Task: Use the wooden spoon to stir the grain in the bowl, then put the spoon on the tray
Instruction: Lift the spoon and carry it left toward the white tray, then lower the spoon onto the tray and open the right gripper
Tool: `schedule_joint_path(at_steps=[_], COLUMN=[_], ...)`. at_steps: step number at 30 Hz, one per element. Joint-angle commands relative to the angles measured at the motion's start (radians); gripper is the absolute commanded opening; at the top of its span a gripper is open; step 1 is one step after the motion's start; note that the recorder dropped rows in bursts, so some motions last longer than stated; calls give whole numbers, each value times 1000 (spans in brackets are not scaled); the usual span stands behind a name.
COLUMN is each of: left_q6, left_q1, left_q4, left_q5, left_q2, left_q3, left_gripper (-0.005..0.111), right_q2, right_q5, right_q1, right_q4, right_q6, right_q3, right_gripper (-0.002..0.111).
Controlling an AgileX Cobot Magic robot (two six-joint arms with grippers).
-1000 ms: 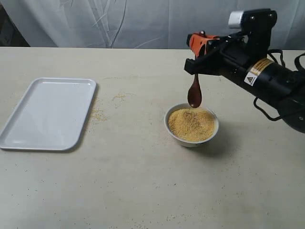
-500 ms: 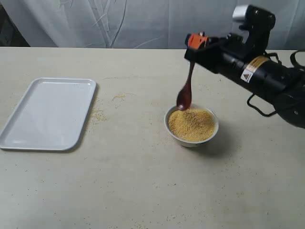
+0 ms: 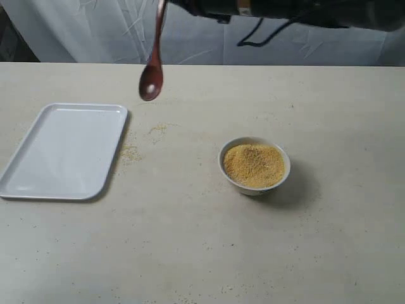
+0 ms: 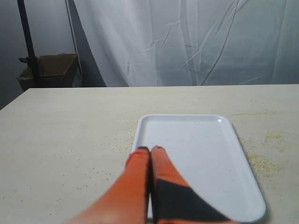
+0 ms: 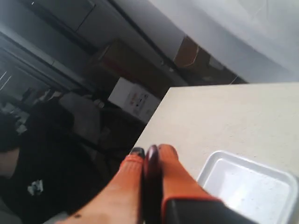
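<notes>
One broad, pale beige counter carries everything. The flat white rectangular tray, with rounded corners and a low rim, lies on the counter's left part. The black right arm runs along the top edge of the exterior view. Well to the right of the tray stands the small round white ceramic bowl, which holds a mound of fine golden-yellow grain.

The right hand shows only in its own wrist view. Its orange fingers are clamped on the slim handle of the dark reddish-brown wooden spoon, which appears as a dark strip between them. In the exterior view the spoon hangs in the air, oval end down, with its handle running up out of the picture. It is seen against the far counter just right of the tray's far right corner, touching neither tray nor bowl.

The left hand points toward the tray, its orange fingers pressed flat against each other. A few loose grains lie scattered on the counter between tray and bowl.
</notes>
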Motion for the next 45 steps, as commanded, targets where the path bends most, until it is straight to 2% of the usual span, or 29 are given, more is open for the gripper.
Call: schedule_joint_path(at_steps=[1, 6, 10, 14, 20, 23, 28, 30, 34, 45], left_q6=[-2, -2, -2, -2, -2, -2, -2, -2, -2, -2], left_q1=[0, 0, 0, 0, 0, 0, 0, 0, 0, 0], left_q4=[0, 0, 0, 0, 0, 0, 0, 0, 0, 0], left_q5=[-8, -8, -8, -8, -8, -8, -8, -8, -8, -8], left_q2=[-5, -5, -5, -5, -5, -5, -5, -5, -5, -5], left_q3=[2, 2, 2, 2, 2, 2, 2, 2, 2, 2], left_gripper=[0, 0, 0, 0, 0, 0, 0, 0, 0, 0], right_q2=[215, 425, 580, 703, 805, 814, 815, 815, 815, 800], right_q5=[-33, -27, -17, -8, 12, 40, 116, 144, 207, 218], right_q1=[69, 134, 164, 186, 196, 205, 214, 214, 214, 214], right_q4=[-48, 104, 141, 219, 217, 198, 121, 88, -2, -242], right_q6=[125, 125, 125, 125, 125, 125, 123, 123, 123, 123], right_q3=[-201, -375, -510, -597, -681, -681, -681, -681, -681, -681], right_gripper=[-1, -1, -1, -1, -1, 9, 52, 63, 68, 68])
